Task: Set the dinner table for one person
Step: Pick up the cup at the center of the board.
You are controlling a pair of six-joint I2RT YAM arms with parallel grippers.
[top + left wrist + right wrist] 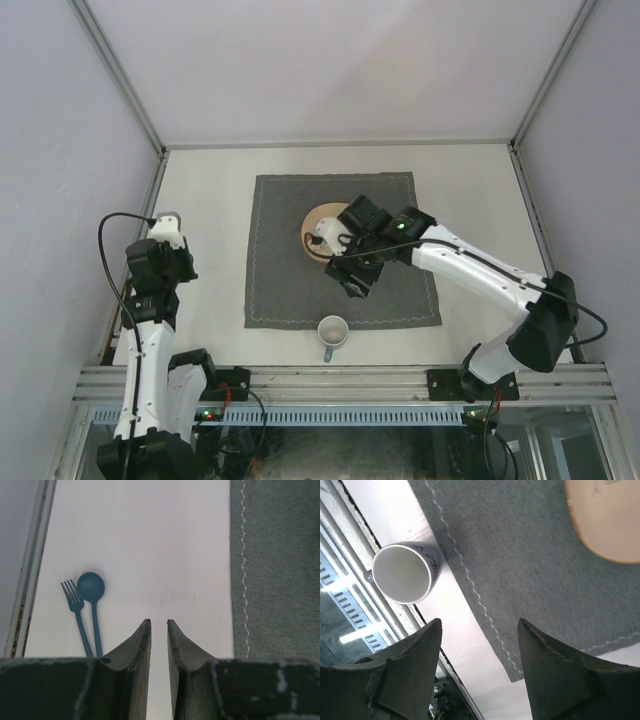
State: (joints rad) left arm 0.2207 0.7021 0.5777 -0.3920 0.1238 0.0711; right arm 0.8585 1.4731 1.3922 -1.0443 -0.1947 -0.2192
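Note:
The dinner table is an off-white surface with metal rails. A tan plate lies on the dark grey cloth, partly hidden by my right arm. A white cup stands on the table just off the cloth's near edge. My right gripper hovers over the cloth, open and empty; its wrist view shows the cup ahead-left and the plate at top right. My left gripper is empty, its jaws closed to a thin gap. A blue fork and blue spoon lie to its left.
The metal rail runs close beside the fork. The cloth's stitched edge is to the right of my left gripper. The front rail and arm bases lie on the near side of the cup.

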